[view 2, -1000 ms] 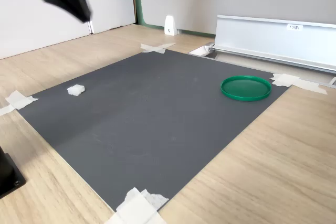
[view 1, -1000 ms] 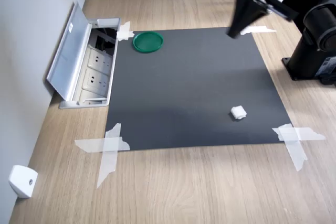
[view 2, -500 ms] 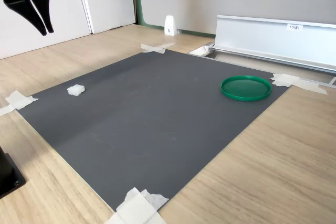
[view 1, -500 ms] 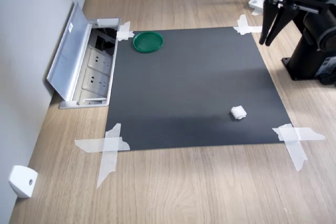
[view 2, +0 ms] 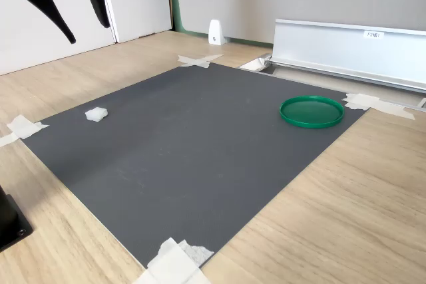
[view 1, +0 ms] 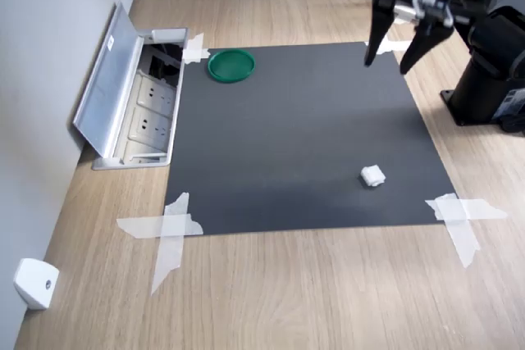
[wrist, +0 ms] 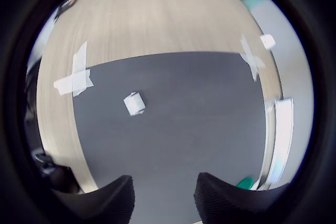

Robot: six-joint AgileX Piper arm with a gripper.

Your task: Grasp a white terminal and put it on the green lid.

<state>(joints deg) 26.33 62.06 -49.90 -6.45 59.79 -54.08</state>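
Note:
The white terminal lies on the black mat, near the mat's edge at the first exterior view's right; it also shows in the second exterior view and in the wrist view. The green lid rests flat on the mat's far corner by the socket box, seen in the second exterior view too. My gripper hangs high over the mat's far right corner in the first exterior view, open and holding nothing. It is well apart from the terminal. Both dark fingertips frame the wrist view.
An open floor socket box with a raised grey lid borders the mat beside the green lid. White tape strips hold the mat's corners. A white wedge block sits by the wall. The arm's black base stands beside the mat.
The gripper has swung toward the first exterior view's left, over the mat's far corner, and its fingers stand wider apart. Terminal and lid have not moved.

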